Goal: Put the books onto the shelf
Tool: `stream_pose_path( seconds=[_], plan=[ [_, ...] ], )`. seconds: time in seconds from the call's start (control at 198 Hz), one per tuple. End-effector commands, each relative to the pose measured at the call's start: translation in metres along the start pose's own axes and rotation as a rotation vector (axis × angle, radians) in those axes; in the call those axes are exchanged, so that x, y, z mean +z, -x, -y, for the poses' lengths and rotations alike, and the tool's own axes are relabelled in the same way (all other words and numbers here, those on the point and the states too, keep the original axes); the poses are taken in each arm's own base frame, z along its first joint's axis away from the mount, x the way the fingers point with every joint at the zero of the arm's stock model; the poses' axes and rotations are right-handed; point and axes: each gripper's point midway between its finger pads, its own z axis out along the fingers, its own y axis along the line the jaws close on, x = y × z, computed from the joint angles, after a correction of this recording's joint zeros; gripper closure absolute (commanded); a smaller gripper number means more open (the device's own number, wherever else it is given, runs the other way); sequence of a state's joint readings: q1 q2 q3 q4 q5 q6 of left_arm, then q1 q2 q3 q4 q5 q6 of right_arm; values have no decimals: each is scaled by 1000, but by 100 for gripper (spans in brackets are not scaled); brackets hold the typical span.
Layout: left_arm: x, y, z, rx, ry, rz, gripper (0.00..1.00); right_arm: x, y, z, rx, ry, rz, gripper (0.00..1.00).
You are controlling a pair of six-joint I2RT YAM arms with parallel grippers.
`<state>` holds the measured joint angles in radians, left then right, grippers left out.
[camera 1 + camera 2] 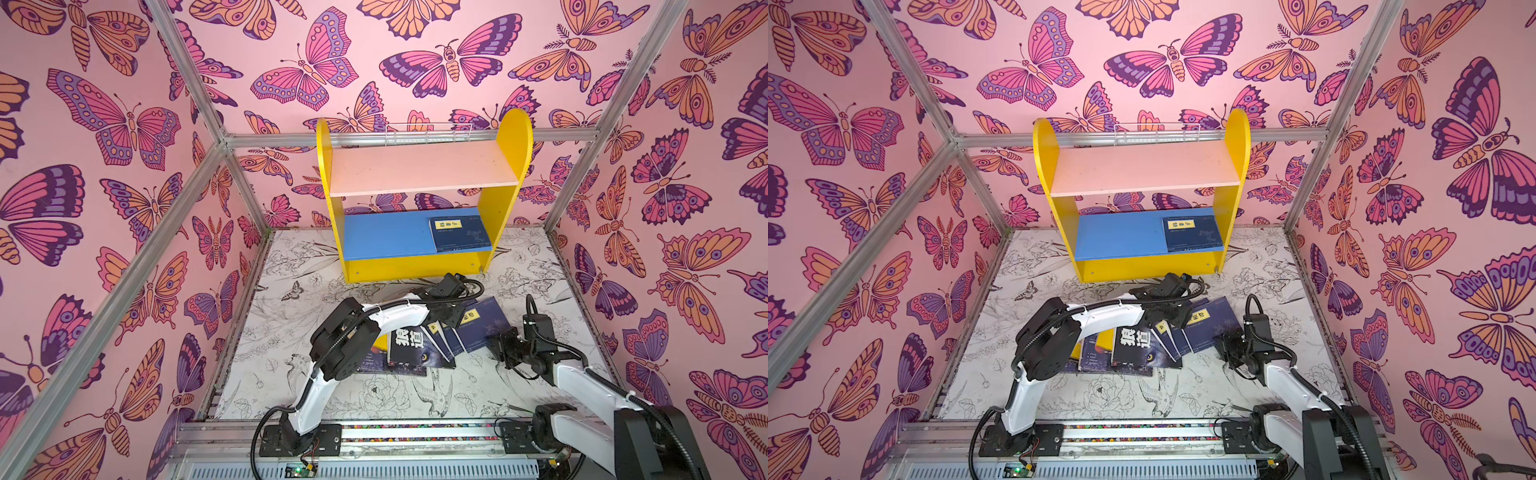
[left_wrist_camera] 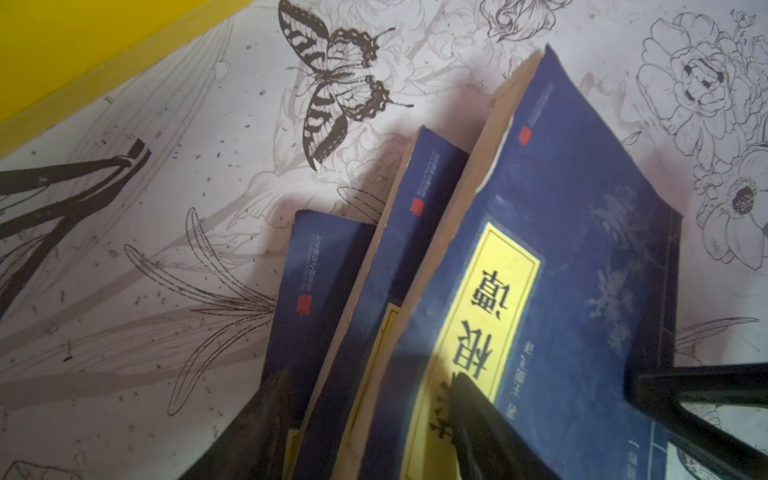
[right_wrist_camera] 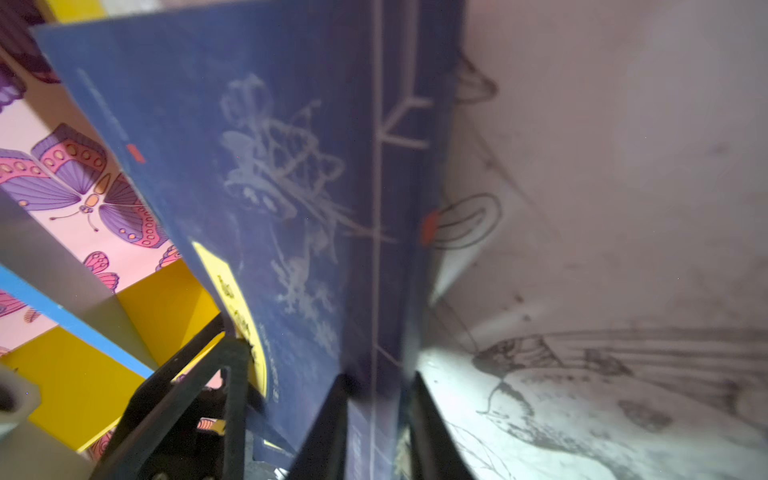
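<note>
The shelf [image 1: 510, 141] [image 1: 1236, 137] stands at the back, and one navy book [image 1: 459, 235] [image 1: 1192, 235] lies flat on its blue lower board. The other books are fanned in a pile on the table: a black one with white characters [image 1: 409, 341] [image 1: 1133, 343] and several navy ones. My left gripper [image 2: 372, 386] [image 1: 451, 318] is open, straddling the fanned navy books, with one finger [image 2: 478, 415] on the top navy book's yellow label [image 2: 494, 299]. My right gripper [image 3: 380, 382] [image 1: 498, 343] is shut on the spine edge of that top navy book [image 3: 291, 166] [image 1: 484, 322], which tilts up.
Pink butterfly walls and aluminium frame posts [image 1: 582, 166] close in the table on three sides. The floral table cover [image 1: 291, 291] lies bare left of the pile. The shelf's yellow base [image 2: 62, 54] is close behind the left gripper. A yellow book edge [image 1: 380, 343] shows under the left arm.
</note>
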<state>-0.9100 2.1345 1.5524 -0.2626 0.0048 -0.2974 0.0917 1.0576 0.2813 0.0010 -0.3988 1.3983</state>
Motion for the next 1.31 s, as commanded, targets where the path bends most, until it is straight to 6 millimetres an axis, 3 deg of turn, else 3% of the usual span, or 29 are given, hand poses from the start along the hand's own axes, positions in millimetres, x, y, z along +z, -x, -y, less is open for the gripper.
stream_pose_path(
  seconds=[0.0, 0.111, 0.283, 0.576, 0.808, 1.01, 1.166, 1.247, 1.308],
  plan=[
    [14, -33, -11, -11, 32, -116, 37, -8, 1, -17, -58, 71, 18, 87],
    [15, -34, -9, -8, 22, -120, 37, -17, 3, -28, -106, 105, 53, 91],
    [17, -33, -4, -14, -8, -124, 37, -24, 7, -39, -162, 138, 91, 88],
    [16, -33, -1, -10, -23, -128, 38, -14, 6, -51, -197, 172, 79, 83],
    [15, -33, -2, -8, -15, -125, 39, -18, 5, -62, -234, 211, 92, 97],
    [10, -28, -6, -11, 9, -103, 38, -31, 7, -70, -292, 227, 137, 100],
    [-11, -7, -27, -29, 135, 1, 23, -40, 7, -77, -344, 233, 165, 100],
    [-40, 13, -56, -55, 300, 134, 16, -44, 5, -84, -376, 249, 161, 100],
    [-73, 26, -80, -96, 434, 248, 14, -48, 3, -92, -402, 268, 161, 100]
  ],
)
